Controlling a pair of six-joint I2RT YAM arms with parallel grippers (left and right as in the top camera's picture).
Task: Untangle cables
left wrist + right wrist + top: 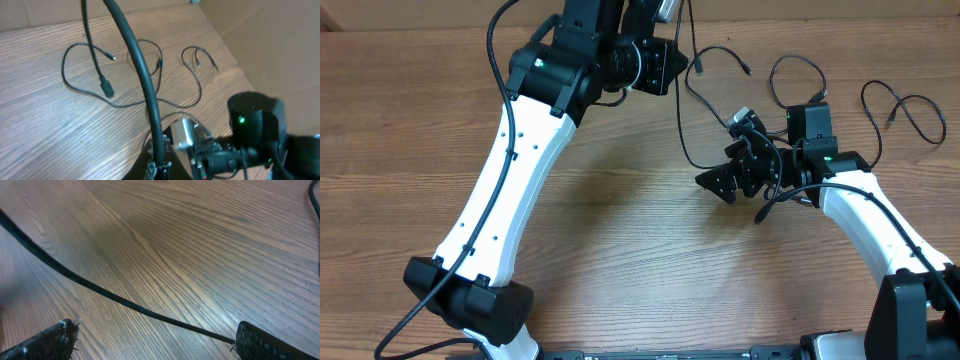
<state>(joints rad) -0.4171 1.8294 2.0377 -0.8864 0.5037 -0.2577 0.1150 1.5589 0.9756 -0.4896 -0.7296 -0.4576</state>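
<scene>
1. The counter carries the cables on its far right part. They are laid in loose loops rather than one tight knot, though a few crossings are seen in the left wrist view.
2. One cable, the lifted cable, is raised from the counter at the far edge. It is seen hanging down in a long curve towards the right arm.
3. The left gripper is clenched on this lifted cable, high above the loops that lie flat.
4. The right gripper is released, with its jaws spread wide, low over the counter. A strand, judged to be of the lifted cable, is stretched across the gap between the fingertips. Contact with either finger cannot be told.
5. The cords are judged thin, light and limp, with a smooth sheath that may slip. A hold on the cord itself, near a crossing, is advised, so that loops can be drawn apart without dragging their neighbours.
6. A small plug at a free end may catch when pulled through a loop.
</scene>
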